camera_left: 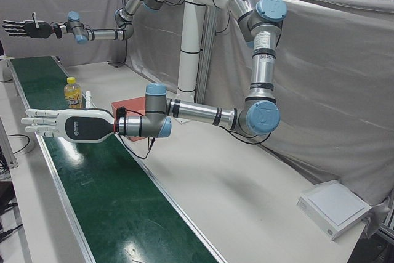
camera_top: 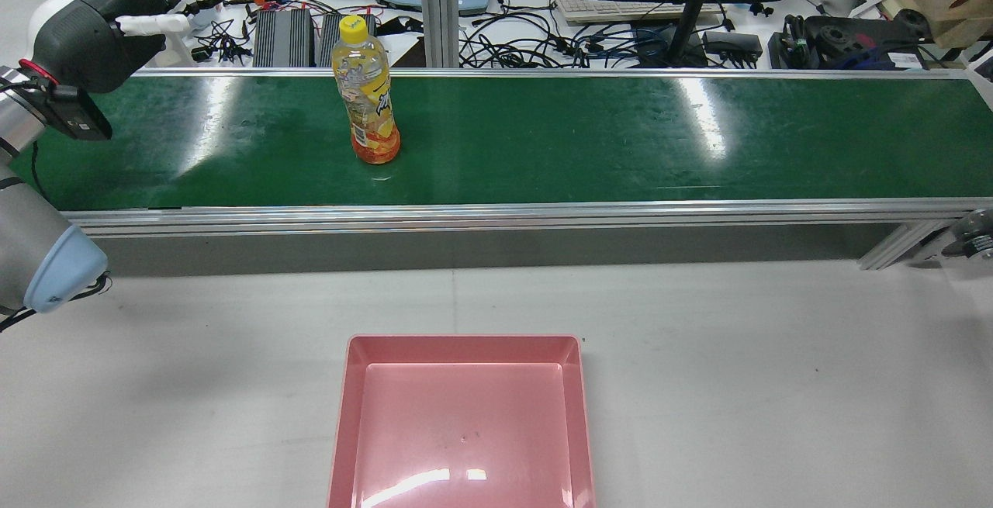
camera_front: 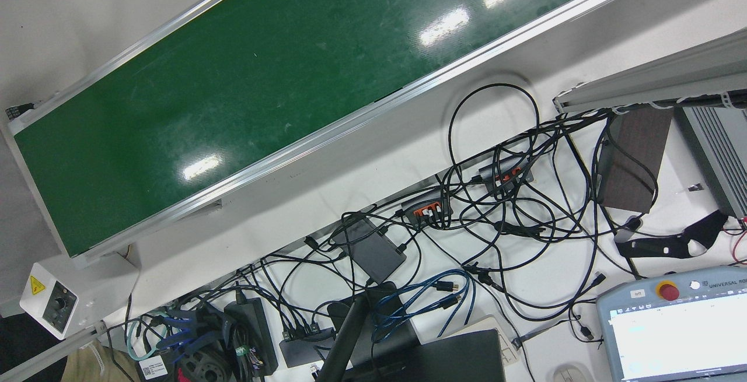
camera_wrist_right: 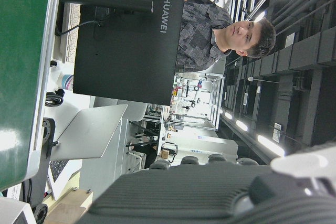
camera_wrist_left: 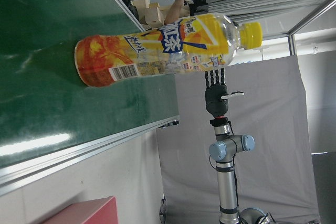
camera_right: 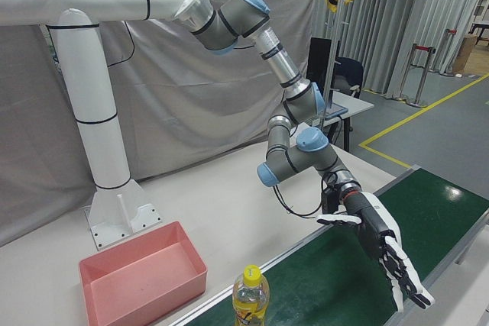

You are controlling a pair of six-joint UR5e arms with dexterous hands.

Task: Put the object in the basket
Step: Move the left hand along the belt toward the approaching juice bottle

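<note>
Rear view: the pink basket (camera_top: 462, 415) is cut off by the bottom edge, its near wall out of frame; the right hand is outside the frame, only a metal part showing at the right edge. Right-front view: the bottle (camera_right: 250, 300) is cropped at the bottom edge, its base unseen. Right hand view: the right hand (camera_wrist_right: 210, 192) appears only as a blurred dark mass along the bottom; its finger posture cannot be told here. Bottle label text is large enough to read in the left hand view.

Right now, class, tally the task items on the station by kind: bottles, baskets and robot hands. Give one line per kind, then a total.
Bottle: 1
Pink basket: 1
Robot hands: 2, left hand and right hand
Total: 4
</note>
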